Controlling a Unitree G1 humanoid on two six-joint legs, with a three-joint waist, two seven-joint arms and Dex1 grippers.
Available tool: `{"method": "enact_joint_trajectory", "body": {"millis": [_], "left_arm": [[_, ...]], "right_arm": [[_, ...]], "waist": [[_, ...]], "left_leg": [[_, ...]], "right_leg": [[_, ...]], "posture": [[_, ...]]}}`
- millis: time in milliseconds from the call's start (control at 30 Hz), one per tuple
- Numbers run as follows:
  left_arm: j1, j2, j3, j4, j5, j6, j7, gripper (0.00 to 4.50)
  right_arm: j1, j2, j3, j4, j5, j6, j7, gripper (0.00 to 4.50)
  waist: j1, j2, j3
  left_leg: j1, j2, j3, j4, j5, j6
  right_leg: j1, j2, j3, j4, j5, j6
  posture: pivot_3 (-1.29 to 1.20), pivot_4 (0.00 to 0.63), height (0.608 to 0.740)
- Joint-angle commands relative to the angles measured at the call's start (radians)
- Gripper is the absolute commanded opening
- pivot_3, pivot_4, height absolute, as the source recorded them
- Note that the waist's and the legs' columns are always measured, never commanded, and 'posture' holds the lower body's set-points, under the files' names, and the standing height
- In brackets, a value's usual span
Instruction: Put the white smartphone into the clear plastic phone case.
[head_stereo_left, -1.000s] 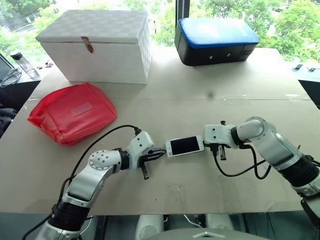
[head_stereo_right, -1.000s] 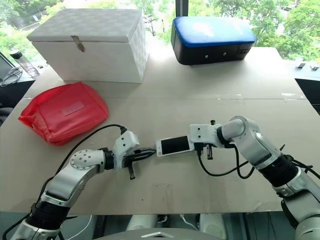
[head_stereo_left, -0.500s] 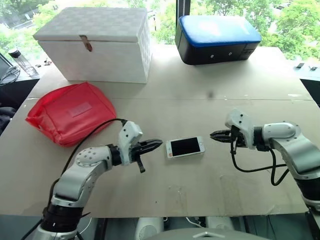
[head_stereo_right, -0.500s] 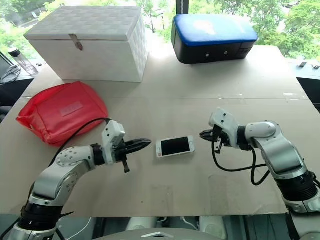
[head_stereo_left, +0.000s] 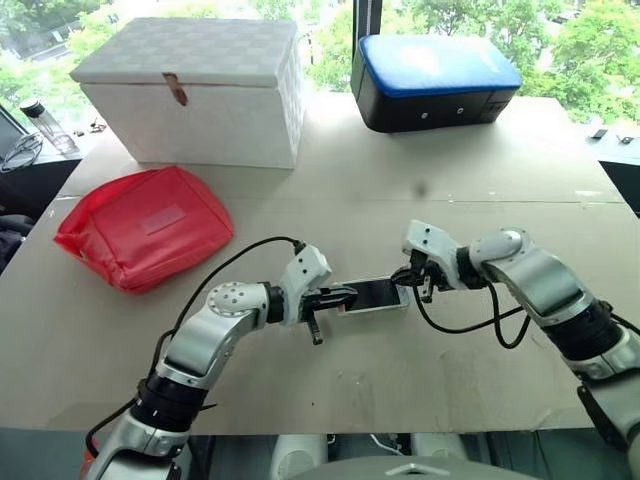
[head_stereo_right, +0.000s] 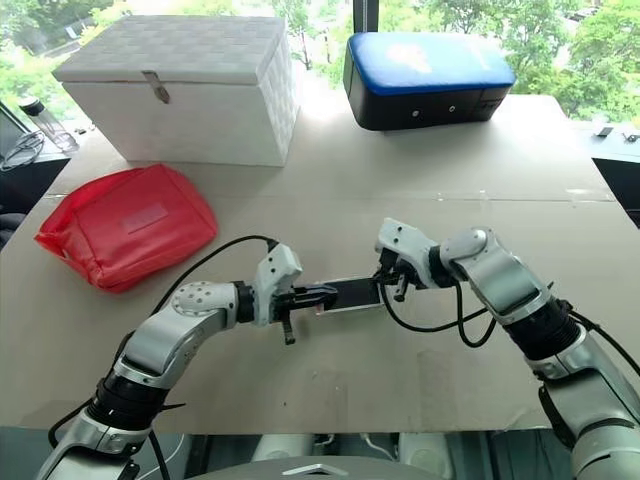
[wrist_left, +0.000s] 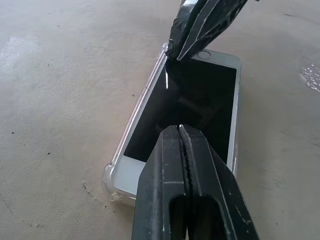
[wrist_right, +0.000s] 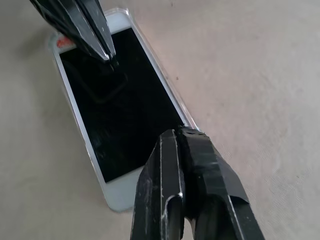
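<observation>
White smartphone (wrist_left: 192, 100) inside clear plastic phone case (wrist_left: 111, 176); screen up

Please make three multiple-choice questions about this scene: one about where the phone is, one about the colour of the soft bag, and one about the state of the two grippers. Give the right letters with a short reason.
1. Where does the phone lie?
A. on the white box
B. on the table, between the two grippers
C. on the red bag

2. What colour is the soft bag on the robot's left?
A. red
B. blue
C. white

3. In what state are the left gripper and the right gripper?
A. both open wide
B. left open, right shut
C. both shut, tips at the phone's two ends

Answers:
1 B: the phone lies flat on the table, in its clear case, with one gripper at each end.
2 A: the bag is plainly red.
3 C: both wrist views show the fingers pressed together over the phone.
</observation>
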Motion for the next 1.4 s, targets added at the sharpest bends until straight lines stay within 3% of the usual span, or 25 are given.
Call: {"method": "enact_joint_trajectory", "body": {"millis": [33,367,433,567,633,767,1000,1200,1400], "left_arm": [[0.014,0.001,-0.042,0.022,0.037,0.035,0.014,0.02],[0.024,0.006,-0.051,0.006,0.055,0.058,0.028,0.02],[0.026,0.004,-0.052,-0.001,0.056,0.064,0.033,0.02],[0.031,0.003,-0.048,-0.014,0.06,0.08,0.044,0.02],[0.031,0.002,-0.045,-0.012,0.06,0.082,0.048,0.02],[0.029,0.0,-0.046,-0.005,0.063,0.074,0.047,0.02],[0.019,0.005,-0.048,0.012,0.071,0.054,0.036,0.02],[0.022,0.003,-0.053,0.011,0.074,0.051,0.036,0.02],[0.036,0.008,-0.04,-0.009,0.071,0.057,0.049,0.02]], "right_arm": [[0.026,-0.024,0.135,0.154,-0.088,-0.016,0.038,0.0],[0.027,0.009,0.204,0.223,-0.131,-0.108,0.141,0.0],[0.049,0.034,0.143,0.206,-0.107,-0.144,0.114,0.0],[0.089,0.081,-0.106,0.097,0.053,-0.153,0.099,0.0],[0.109,0.063,-0.207,0.007,0.135,-0.095,0.108,0.0],[0.152,0.0,-0.276,-0.127,0.221,-0.011,0.108,0.0],[0.159,-0.096,-0.104,-0.156,0.143,0.005,0.109,0.0],[0.105,-0.048,0.153,0.06,-0.034,-0.077,0.108,0.0],[0.132,-0.048,0.138,0.086,-0.031,-0.052,0.111,0.0]], "waist": [[-0.001,-0.001,-0.008],[0.0,-0.003,-0.033],[0.0,-0.004,-0.038],[0.0,-0.006,-0.038],[0.0,0.006,-0.028],[0.006,0.011,-0.019],[0.005,0.008,-0.017],[-0.004,0.004,-0.019],[0.007,-0.001,-0.029]], "left_leg": [[0.001,0.0,0.0,0.0,0.0,0.0],[0.003,0.001,-0.002,0.0,-0.003,-0.004],[0.003,0.001,-0.003,0.0,-0.003,-0.004],[0.002,0.001,-0.005,0.0,-0.003,-0.004],[0.0,0.001,-0.004,0.0,-0.003,-0.004],[-0.001,0.0,-0.004,0.0,-0.002,-0.002],[-0.001,0.0,-0.004,-0.001,-0.003,0.005],[0.001,0.001,-0.004,-0.001,-0.003,0.005],[0.001,0.001,-0.005,-0.001,-0.006,0.001]], "right_leg": [[0.001,0.0,0.0,0.0,0.0,0.0],[0.003,-0.005,-0.001,0.0,-0.002,-0.003],[0.003,-0.005,-0.001,0.0,-0.002,-0.003],[0.003,-0.005,0.001,-0.001,-0.002,-0.003],[0.003,-0.006,0.002,-0.002,-0.002,-0.003],[0.002,-0.006,0.002,-0.002,0.0,-0.001],[0.001,-0.005,0.002,-0.003,-0.002,-0.003],[0.001,-0.005,0.002,-0.002,-0.002,-0.004],[0.003,-0.006,0.001,-0.003,-0.002,-0.004]], "posture": [[0.0,0.15,0.734],[0.0,0.15,0.734],[0.0,0.15,0.734],[0.0,0.15,0.734],[0.0,0.15,0.734],[0.0,0.15,0.734],[0.0,0.15,0.734],[0.0,0.15,0.734],[0.0,0.15,0.734]]}}
